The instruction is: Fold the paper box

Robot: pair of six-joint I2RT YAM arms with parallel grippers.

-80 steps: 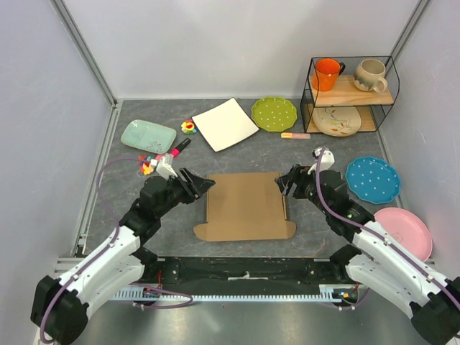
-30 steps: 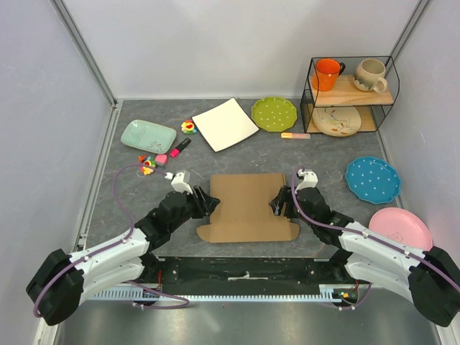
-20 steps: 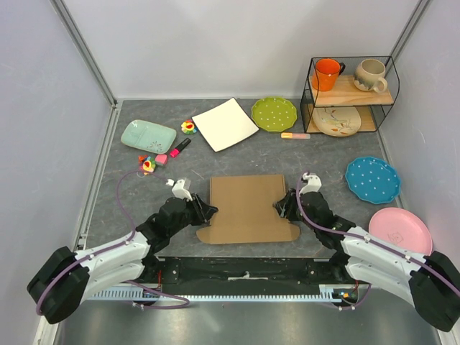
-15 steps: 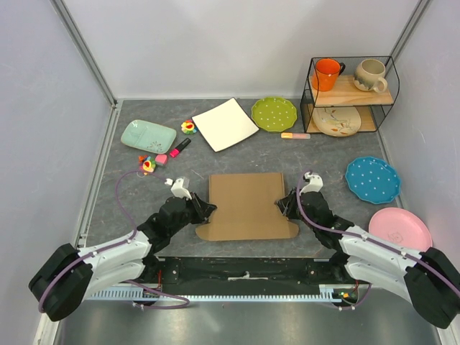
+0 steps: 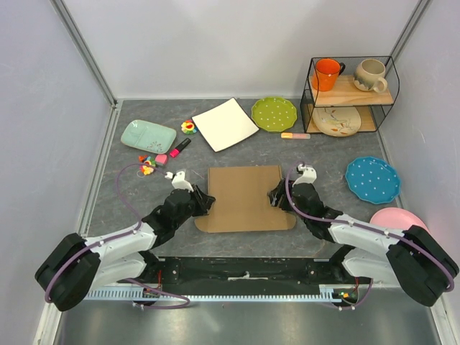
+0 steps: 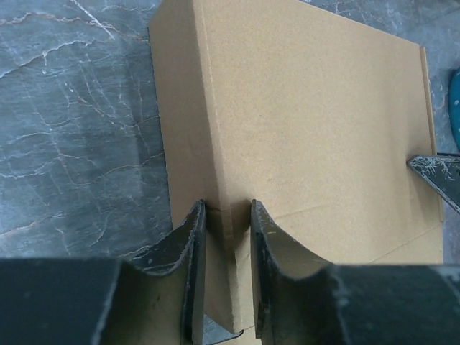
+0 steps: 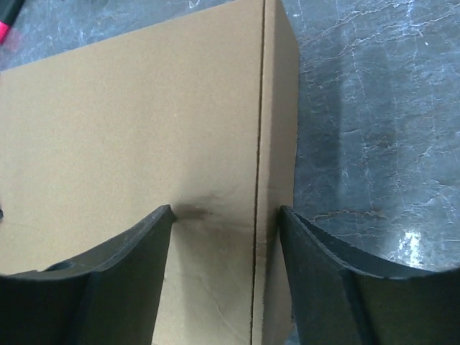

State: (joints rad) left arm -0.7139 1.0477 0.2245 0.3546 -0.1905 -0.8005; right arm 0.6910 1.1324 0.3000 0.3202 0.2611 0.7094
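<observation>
1. Both my arms stretch low and forward from their bases, angled inward toward each other.
2. My left claw has its fingers drawn close, leaving a narrow gap.
3. My right claw points leftward, its fingers spread wide apart.

no readable text, label, brand, number or sign in any view, plain unprinted brown cardboard on the paper box
</observation>
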